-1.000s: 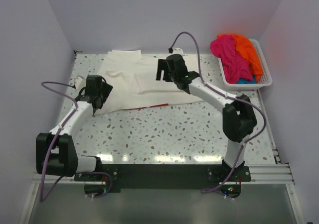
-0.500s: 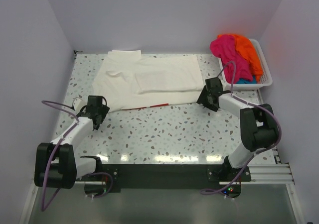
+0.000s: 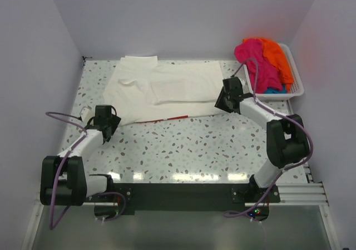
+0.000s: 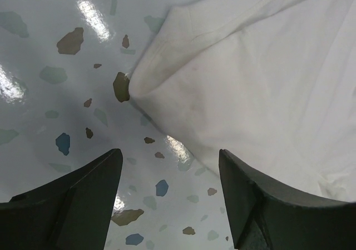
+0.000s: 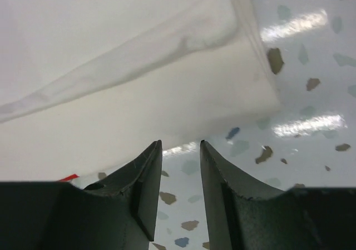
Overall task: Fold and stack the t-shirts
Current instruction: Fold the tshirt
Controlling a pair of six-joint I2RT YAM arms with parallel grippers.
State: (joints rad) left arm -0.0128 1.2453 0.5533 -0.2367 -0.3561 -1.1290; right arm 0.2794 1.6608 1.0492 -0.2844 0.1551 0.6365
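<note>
1. Cream-white t-shirt (image 3: 167,91): lies spread flat across the far half of the table (image 3: 194,144), roughly centred, one layer folded over onto the body; a thin strip of red print (image 3: 178,117) shows along its near edge
2. Left gripper (image 4: 169,161): low over the table at the shirt's near-left corner; fingers spread wide apart, only bare speckled table between them, nothing held; in the left wrist view a rounded fold of the shirt's edge lies just beyond the fingertips, not touching them
3. Right gripper (image 5: 181,150): low at the shirt's near-right corner, pointing towards the cloth; fingers drawn close with only a narrow slot between, table surface showing through it; the shirt's folded edge sits right at the tips, and whether they touch it cannot be told; no cloth is seen clamped
4. Magenta-pink t-shirt (image 3: 253,58): crumpled, heaped over the left part of the basket (image 3: 297,88) and spilling past its rim
5. Orange t-shirt (image 3: 276,58): crumpled in the basket, beside the pink one, on its right
6. Teal t-shirt (image 3: 272,90): small patch visible at the basket's near end, under the other two
7. Basket: white, slatted, at the far-right corner of the table, well apart from the left gripper and near the right one
</note>
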